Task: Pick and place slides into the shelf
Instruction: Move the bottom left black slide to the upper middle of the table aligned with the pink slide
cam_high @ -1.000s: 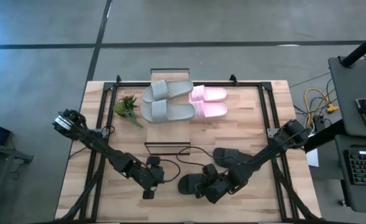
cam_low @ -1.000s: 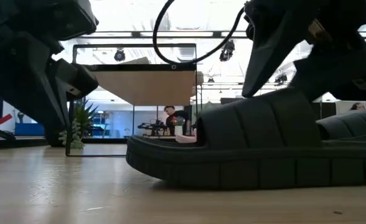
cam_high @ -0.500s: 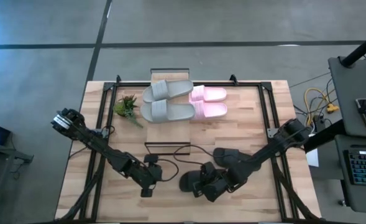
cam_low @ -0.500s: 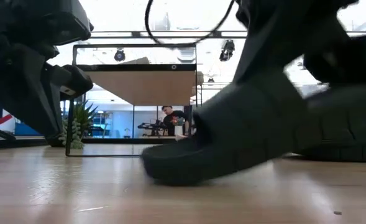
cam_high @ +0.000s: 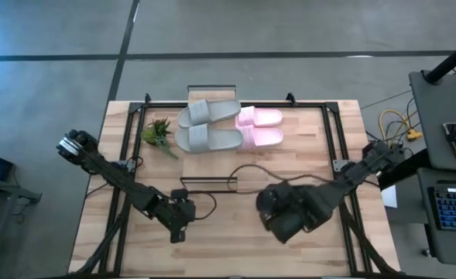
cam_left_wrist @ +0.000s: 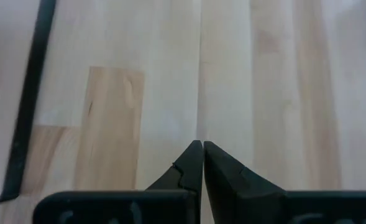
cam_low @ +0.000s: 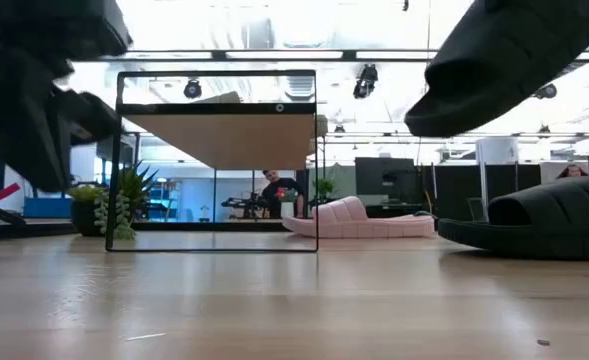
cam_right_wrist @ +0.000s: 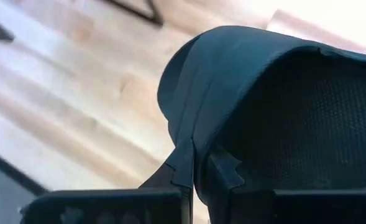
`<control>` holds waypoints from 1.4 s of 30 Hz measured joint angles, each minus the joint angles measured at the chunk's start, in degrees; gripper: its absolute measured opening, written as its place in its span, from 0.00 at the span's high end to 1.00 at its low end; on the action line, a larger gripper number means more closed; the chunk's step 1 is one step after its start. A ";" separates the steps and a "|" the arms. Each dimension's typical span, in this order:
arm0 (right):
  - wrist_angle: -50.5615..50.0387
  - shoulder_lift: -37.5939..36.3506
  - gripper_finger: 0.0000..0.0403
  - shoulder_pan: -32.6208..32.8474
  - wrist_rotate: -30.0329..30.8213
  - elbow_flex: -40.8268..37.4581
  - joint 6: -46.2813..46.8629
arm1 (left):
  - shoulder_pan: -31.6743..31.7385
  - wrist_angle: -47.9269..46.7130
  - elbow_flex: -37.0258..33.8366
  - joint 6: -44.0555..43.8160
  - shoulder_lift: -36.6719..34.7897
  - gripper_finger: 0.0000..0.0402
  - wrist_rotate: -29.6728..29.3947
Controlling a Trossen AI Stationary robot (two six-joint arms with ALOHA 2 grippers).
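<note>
Black slide (cam_low: 504,60) aloft in low view — right gripper's (cam_right_wrist: 198,165) clamp in wrist view

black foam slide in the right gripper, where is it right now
The black foam slide hangs in the air, clamped by the right gripper at the table's front right, above the second black slide lying on the wooden table.

Slides — grey (cam_high: 209,113), pink (cam_high: 260,118), black (cam_low: 534,212)

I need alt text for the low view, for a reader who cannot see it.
A black slide hangs in the air at upper right, while another black slide rests on the wooden table. Behind stand the shelf, a small plant and a pink slide.
</note>
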 joint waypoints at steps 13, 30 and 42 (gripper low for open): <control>25.64 -25.30 0.98 -15.17 3.57 -31.36 -7.00 | -2.04 -11.13 -0.04 -2.55 -18.45 1.00 -11.76; 57.95 -33.38 0.98 -40.29 -23.91 -57.69 -33.89 | 2.72 -22.24 -0.07 -3.61 -33.46 1.00 -24.80; 71.91 -29.20 0.98 -46.58 -30.13 -59.84 -37.96 | 8.16 -26.06 -0.27 -10.47 -36.20 1.00 -25.60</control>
